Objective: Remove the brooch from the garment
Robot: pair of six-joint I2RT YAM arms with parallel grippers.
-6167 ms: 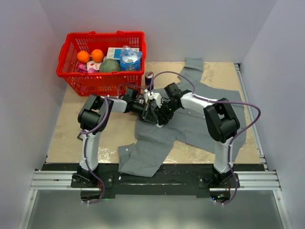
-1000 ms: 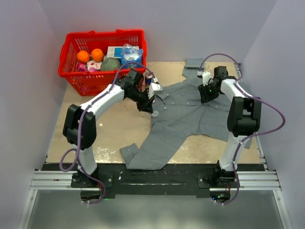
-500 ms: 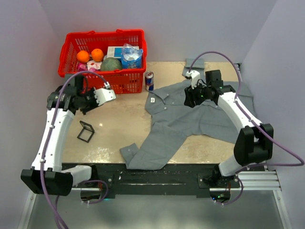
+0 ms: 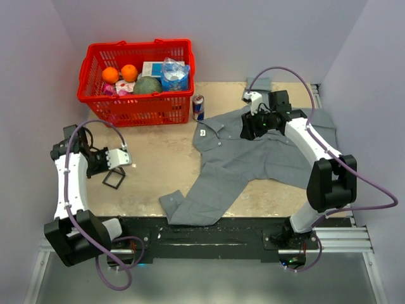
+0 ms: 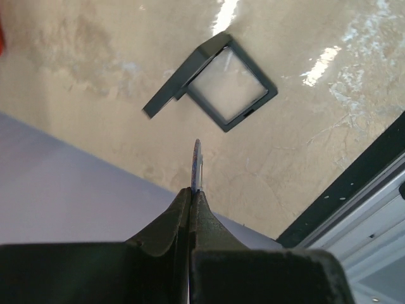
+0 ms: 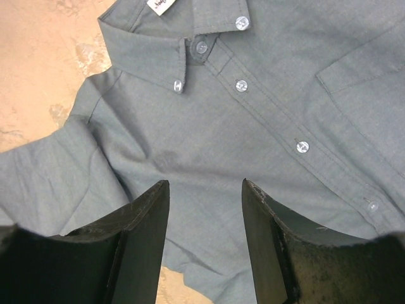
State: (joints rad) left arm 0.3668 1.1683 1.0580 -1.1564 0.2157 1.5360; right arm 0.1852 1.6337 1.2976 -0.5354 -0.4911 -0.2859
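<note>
Left fingers [image 5: 195, 190] pinch brooch [image 5: 197, 163] edge-on above table [image 5: 304, 158]

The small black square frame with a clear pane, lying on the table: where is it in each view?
Top external: the black frame lies left of centre, beside the left gripper.
Left wrist: upper centre, ahead of that gripper.
Right wrist: not in view.
Shared landmark: the tan tabletop, in all three.
</note>
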